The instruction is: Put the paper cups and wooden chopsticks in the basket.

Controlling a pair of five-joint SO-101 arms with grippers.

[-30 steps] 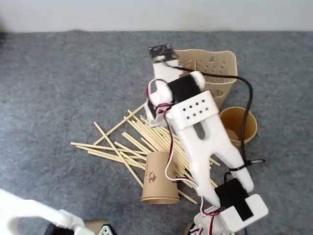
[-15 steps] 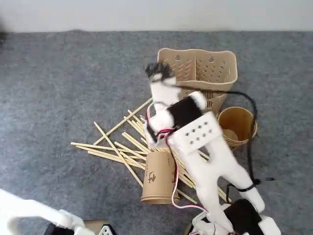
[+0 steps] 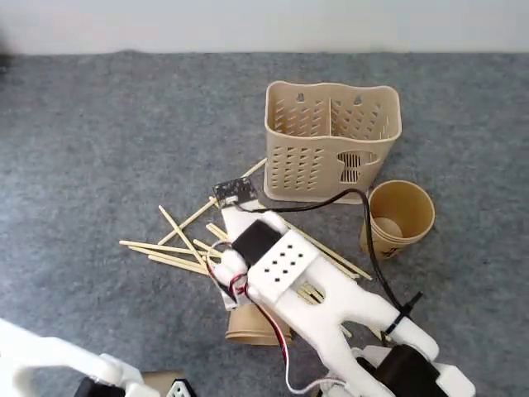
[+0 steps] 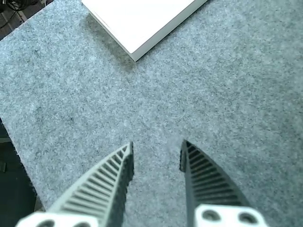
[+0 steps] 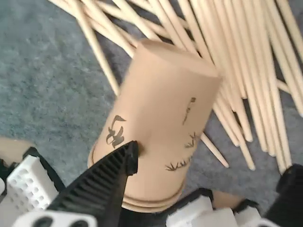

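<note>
Two paper cups (image 3: 400, 213), seemingly nested, stand upright beside the basket (image 3: 304, 165).

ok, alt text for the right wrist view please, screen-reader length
A paper cup lies on its side on a grey mat, its closed end over a spread of wooden chopsticks. The right gripper is open above the cup, with one black toothed finger over the cup's body.

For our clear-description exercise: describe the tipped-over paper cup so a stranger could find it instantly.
Find the beige basket, then the chopsticks strewn before it. The paper cup lies on its side across them; the other cups stand upright beside the basket.
</note>
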